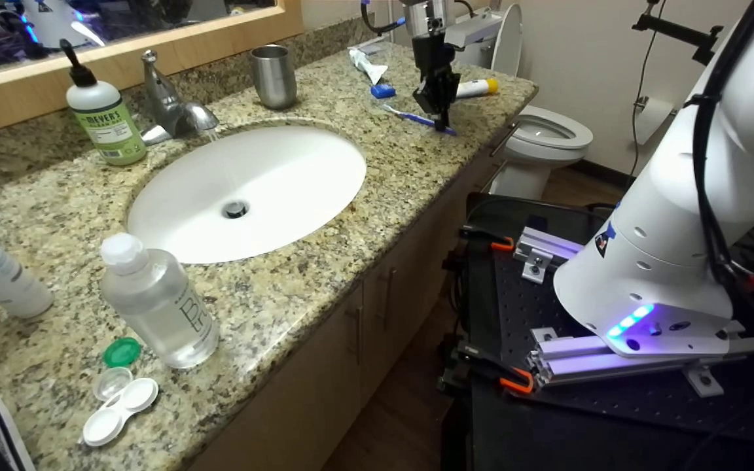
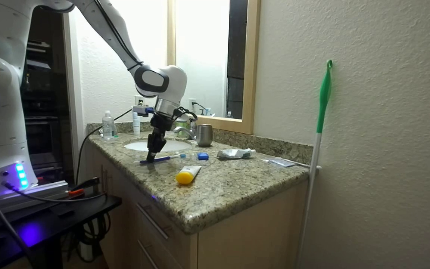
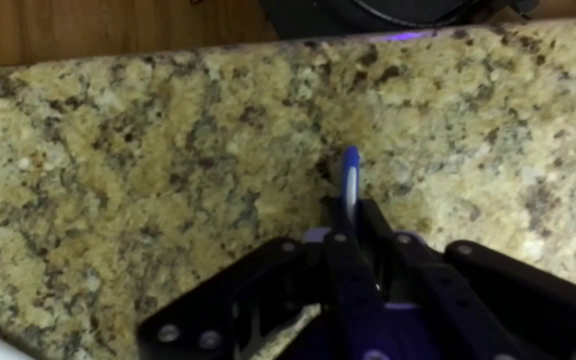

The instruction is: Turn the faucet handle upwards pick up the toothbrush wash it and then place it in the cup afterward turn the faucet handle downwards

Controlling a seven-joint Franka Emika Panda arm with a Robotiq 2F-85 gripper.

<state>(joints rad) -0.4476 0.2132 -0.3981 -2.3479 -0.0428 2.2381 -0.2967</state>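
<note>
The blue and white toothbrush (image 1: 415, 118) is at the counter surface beyond the sink; I cannot tell if it is lifted slightly. It also shows in an exterior view (image 2: 164, 158). My gripper (image 1: 441, 123) points down with its fingers close on both sides of the handle near its end. In the wrist view the handle tip (image 3: 351, 167) sticks out between the fingertips (image 3: 352, 212); the bristle end is hidden there. The chrome faucet handle (image 1: 150, 64) points up, and a thin water stream (image 1: 215, 136) falls from the faucet spout (image 1: 200, 118). The grey metal cup (image 1: 274, 78) stands upright beside the faucet, also in an exterior view (image 2: 204, 135).
A white sink basin (image 1: 324, 176) lies between gripper and faucet. A blue floss box (image 1: 382, 91), a white toothpaste tube (image 1: 367, 65) and a yellow-capped tube (image 1: 477, 88) lie near the gripper. A green soap bottle (image 1: 107, 124) and clear bottle (image 1: 161, 307) stand by the sink.
</note>
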